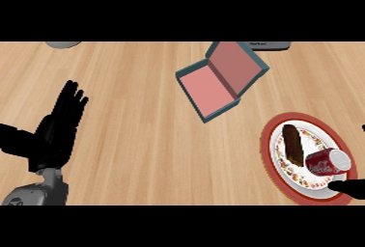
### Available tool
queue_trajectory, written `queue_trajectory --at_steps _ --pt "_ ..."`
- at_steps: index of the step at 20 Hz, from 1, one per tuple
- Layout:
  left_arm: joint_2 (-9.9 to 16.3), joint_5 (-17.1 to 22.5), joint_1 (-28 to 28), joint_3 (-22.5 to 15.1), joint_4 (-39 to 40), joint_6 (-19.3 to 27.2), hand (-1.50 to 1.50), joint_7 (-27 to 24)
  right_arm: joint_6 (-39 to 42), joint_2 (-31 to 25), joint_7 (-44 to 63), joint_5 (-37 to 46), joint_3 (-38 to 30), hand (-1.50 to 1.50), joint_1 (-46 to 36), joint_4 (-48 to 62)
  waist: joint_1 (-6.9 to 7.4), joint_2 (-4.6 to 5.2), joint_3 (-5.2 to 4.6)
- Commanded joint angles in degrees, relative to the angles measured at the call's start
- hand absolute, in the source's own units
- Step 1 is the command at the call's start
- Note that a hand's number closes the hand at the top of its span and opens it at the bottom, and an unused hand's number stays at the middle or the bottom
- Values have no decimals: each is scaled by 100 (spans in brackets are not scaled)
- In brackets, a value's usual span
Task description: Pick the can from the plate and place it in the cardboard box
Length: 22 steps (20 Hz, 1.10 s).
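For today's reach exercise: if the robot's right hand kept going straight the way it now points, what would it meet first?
Most likely the red can lying on the plate, just up-left of the right hand; height is unclear.

Pale wooden counter (143, 144) with lengthwise grain. Open cardboard box (219, 79): teal outside, pink-red inside. Round white plate (274, 140): red rim, speckled red-and-yellow band. On the plate: red can (328, 162) with white lettering and silver end; dark brown bar (293, 143). Both hands black, the left hand (61, 125) on a grey forearm (35, 193).

Left hand (58, 126) open, fingers straight and pointing up, thumb out to its left, grey forearm below it. Right hand (351, 186): only a black tip shows, fingers unclear.
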Motion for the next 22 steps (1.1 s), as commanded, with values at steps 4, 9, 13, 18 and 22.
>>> queue_trajectory --at_steps 4,9,13,18,22 --pt "-109 -127 132 63 -19 -84 0 -34 130 275 110 221 211 -150 -1 -159 -2 -2 -1" --pt "-275 -149 683 -57 -465 -201 0 -225 59 245 -334 247 1 -150 29 388 9 -5 0" --pt "-115 -76 61 261 -230 -229 0 161 -169 458 -302 486 152 -150 -175 506 1 -1 0" --pt "-116 -120 138 235 -487 -276 0 321 15 461 -426 517 209 -150 -7 384 0 -4 0" --pt "-158 -64 157 402 141 -441 0 -138 -219 340 -852 724 127 -150 -181 932 -2 1 -1"
